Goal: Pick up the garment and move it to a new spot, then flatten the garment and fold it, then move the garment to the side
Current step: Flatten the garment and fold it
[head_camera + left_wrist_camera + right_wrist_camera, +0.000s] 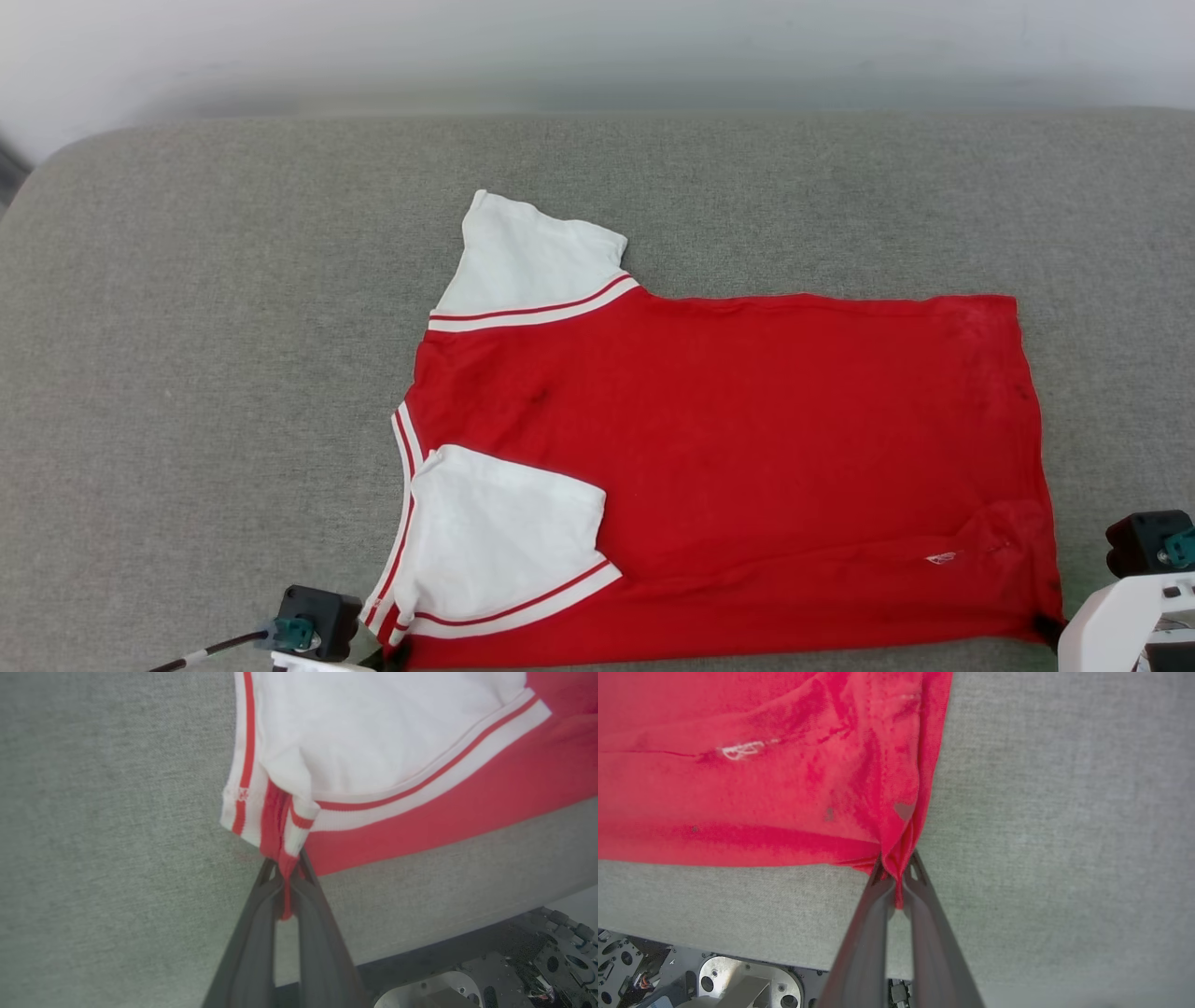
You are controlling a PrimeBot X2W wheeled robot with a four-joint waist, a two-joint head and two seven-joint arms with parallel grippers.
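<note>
Thin, limp garment (728,448) (it should sag between holds); left end effector (286,867) pinches its near shoulder corner; right end effector (897,864) pinches its near hem corner.

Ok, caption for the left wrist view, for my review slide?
Left arm's jaws shut on the striped corner of the red-and-white T-shirt, spread on a grey cushion.

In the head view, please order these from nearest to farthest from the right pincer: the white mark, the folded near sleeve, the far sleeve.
1. white mark, just left of the right pincer
2. folded near sleeve, front left
3. far sleeve, back left
</note>
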